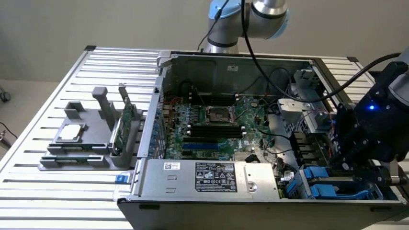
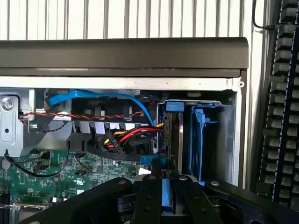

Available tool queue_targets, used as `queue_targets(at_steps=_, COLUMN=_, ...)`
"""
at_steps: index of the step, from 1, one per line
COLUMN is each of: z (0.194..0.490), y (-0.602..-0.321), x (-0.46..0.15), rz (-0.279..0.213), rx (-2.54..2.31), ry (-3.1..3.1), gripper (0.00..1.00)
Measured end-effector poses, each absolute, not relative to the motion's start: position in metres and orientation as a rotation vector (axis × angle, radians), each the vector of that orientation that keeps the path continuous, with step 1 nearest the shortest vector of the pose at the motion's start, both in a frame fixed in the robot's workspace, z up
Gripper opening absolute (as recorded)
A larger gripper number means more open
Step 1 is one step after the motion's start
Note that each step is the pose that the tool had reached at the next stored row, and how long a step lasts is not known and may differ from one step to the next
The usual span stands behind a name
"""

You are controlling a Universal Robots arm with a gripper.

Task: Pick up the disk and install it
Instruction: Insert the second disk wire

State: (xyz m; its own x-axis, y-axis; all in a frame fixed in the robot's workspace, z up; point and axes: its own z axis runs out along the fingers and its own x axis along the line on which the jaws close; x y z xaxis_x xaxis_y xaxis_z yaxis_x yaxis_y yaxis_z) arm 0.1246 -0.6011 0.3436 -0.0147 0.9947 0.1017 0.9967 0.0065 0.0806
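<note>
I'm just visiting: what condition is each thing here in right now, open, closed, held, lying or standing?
Grey metal computer case: open, insides exposed.
Silver-grey disk in blue plastic carrier: on edge, in the drive bay.
Black fingers: closed on the disk's blue carrier.
Small square silver chip: lying flat on grey stand.
Thin green circuit card: standing upright in the stand.

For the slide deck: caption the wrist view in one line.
Gripper shut on the blue-framed disk, poised at the computer case's drive bay.

light: even, bright | glare: slatted table (image 1: 38, 191) | shadows: case interior (image 1: 211, 72) dim
</note>
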Motion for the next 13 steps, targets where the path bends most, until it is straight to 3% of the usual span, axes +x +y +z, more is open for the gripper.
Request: queue_targets(at_steps=13, z=0.3386, y=-0.6057, x=0.1263, rz=-0.224, rx=-2.183, ry=-2.205, gripper=0.16)
